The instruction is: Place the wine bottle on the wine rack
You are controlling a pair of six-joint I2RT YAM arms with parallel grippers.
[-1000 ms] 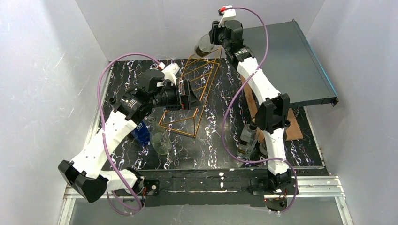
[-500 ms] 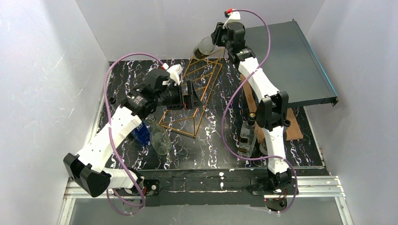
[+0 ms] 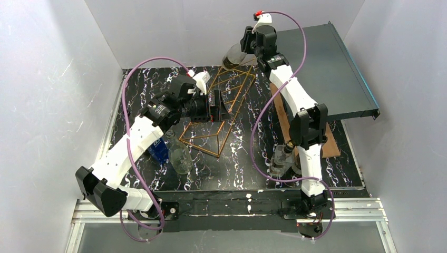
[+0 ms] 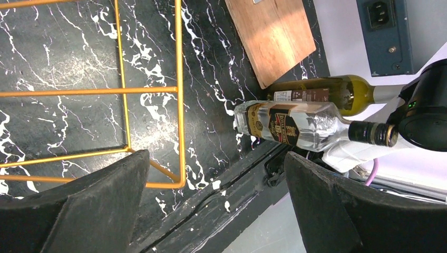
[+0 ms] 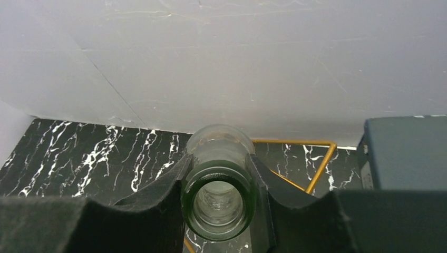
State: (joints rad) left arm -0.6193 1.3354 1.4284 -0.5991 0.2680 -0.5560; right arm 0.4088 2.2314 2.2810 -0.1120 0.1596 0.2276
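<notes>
The wine bottle (image 3: pixel 232 55) is clear green glass and is held in the air, tilted, over the far end of the copper-gold wire wine rack (image 3: pixel 219 113). My right gripper (image 3: pixel 248 46) is shut on its neck. In the right wrist view the bottle's open mouth (image 5: pixel 219 203) sits between the fingers of the right gripper (image 5: pixel 219 184), with a rack corner (image 5: pixel 319 158) below it. My left gripper (image 3: pixel 215 105) is open at the rack's middle. In the left wrist view the left gripper (image 4: pixel 216 174) holds nothing, and the rack's rungs (image 4: pixel 126 90) lie by the left finger.
A dark flat box (image 3: pixel 327 68) stands at the back right. A wooden board (image 3: pixel 331 142) lies under the right arm, with a green bottle (image 4: pixel 321 94) and a clear labelled bottle (image 4: pixel 290 124) standing nearby. A clear flask (image 3: pixel 181 159) and a blue object (image 3: pixel 158 150) are left of the rack.
My left gripper has barely moved. My right gripper has shifted the bottle slightly right and lower over the rack's far end.
</notes>
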